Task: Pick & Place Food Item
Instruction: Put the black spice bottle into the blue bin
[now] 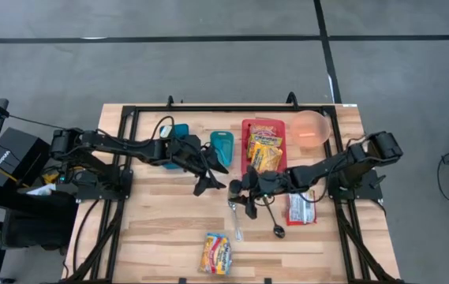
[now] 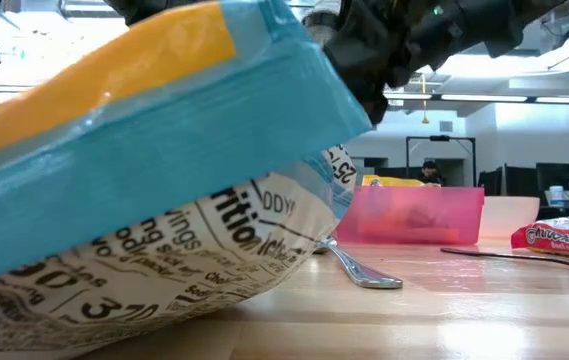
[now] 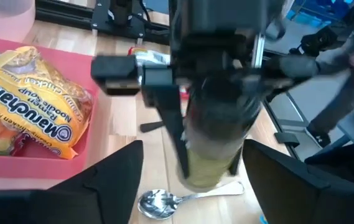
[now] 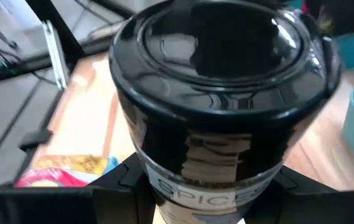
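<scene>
Closest to the low camera lies a noodle packet point(image 2: 134, 200), its nutrition panel filling most of that view. From above I see it flat at the near edge of the worktop point(image 1: 161, 229), well apart from both arms, so I leave it alone for now.

The item I am working is the spice jar point(image 4: 217, 106), held up over the middle of the worktop. The right gripper point(image 1: 248, 193) is clamped on its glass body just below the black lid, which leaves the lid clear and the jar upright. I judge that grip sound enough to carry.

The left gripper point(image 1: 207, 180) faces the jar from the other side. Its fingers point(image 3: 111, 177) stand wide apart, still short of the jar and not touching it, so the jar's weight rests on the right arm alone. This looks to me like the hand-over point of the task.

Under the jar a silver spoon point(image 3: 158, 202) lies on the wood. Beside it is the red tray point(image 1: 245, 142), which holds more noodle packs point(image 3: 30, 112), and I take it as the likely place for food. Before the right arm swings there, I would back the left arm straight away, because its open fingers face the jar closely and could knock it.
</scene>
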Controlling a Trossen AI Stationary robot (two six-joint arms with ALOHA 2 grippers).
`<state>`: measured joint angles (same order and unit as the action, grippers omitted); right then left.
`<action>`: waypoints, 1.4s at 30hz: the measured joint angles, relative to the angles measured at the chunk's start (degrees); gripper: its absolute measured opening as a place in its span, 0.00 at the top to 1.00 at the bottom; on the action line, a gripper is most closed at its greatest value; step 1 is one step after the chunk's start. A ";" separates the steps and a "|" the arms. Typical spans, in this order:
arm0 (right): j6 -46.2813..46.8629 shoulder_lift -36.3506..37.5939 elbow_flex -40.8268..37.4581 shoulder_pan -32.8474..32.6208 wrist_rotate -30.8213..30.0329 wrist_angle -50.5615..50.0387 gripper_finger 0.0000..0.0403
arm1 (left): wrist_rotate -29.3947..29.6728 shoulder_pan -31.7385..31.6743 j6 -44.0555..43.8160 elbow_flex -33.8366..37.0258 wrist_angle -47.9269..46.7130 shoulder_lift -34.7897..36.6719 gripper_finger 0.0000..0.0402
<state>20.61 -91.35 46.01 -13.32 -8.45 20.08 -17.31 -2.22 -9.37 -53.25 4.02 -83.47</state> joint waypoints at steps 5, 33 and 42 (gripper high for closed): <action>-0.52 -6.12 3.19 0.40 1.56 -0.38 0.59 | -0.01 0.55 -0.15 0.39 -0.27 0.01 0.25; -0.06 -7.32 4.55 1.99 6.95 6.08 0.59 | -0.04 3.43 -2.99 0.44 1.48 -0.63 0.09; -0.51 -7.32 4.60 1.99 6.98 7.69 0.59 | -0.04 3.43 -3.12 0.45 3.67 -3.87 0.09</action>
<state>20.10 -98.67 50.61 -11.33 -1.48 27.77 -17.34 1.21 -12.49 -52.80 7.69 -87.35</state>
